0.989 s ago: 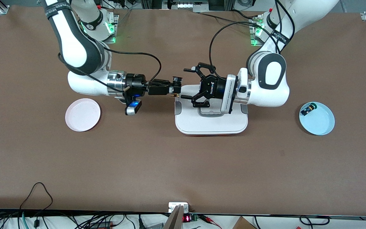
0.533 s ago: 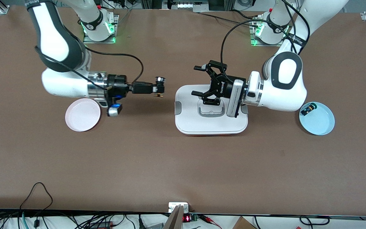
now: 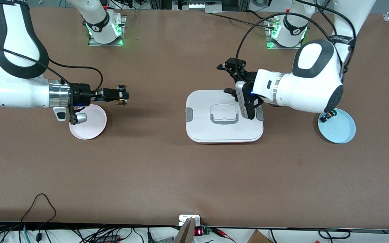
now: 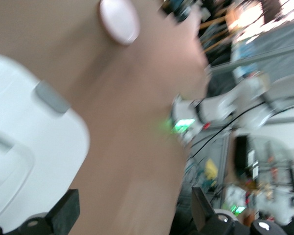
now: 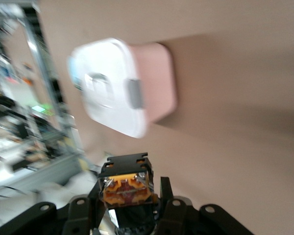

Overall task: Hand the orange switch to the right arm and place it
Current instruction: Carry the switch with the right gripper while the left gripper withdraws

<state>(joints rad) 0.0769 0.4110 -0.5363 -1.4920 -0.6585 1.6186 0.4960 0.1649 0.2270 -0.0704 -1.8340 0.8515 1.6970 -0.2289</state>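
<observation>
Now the right gripper (image 3: 123, 95), jaws clamped on the orange switch (image 3: 122, 95), is retreating toward the pink plate (image 3: 95, 130); the left gripper (image 3: 232, 77), jaws wide and empty, is withdrawing. Handoff done, placing remains.

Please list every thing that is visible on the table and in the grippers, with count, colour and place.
orange switch: one, orange and black, held in the air beside the pink plate
pink plate: one, pink, toward the right arm's end
box: one, white lid with grey handle, table middle
blue plate: one, light blue, toward the left arm's end
green switch: one, green and black, on the blue plate
right gripper: holding the orange switch
left gripper: fingers open, above the box
</observation>
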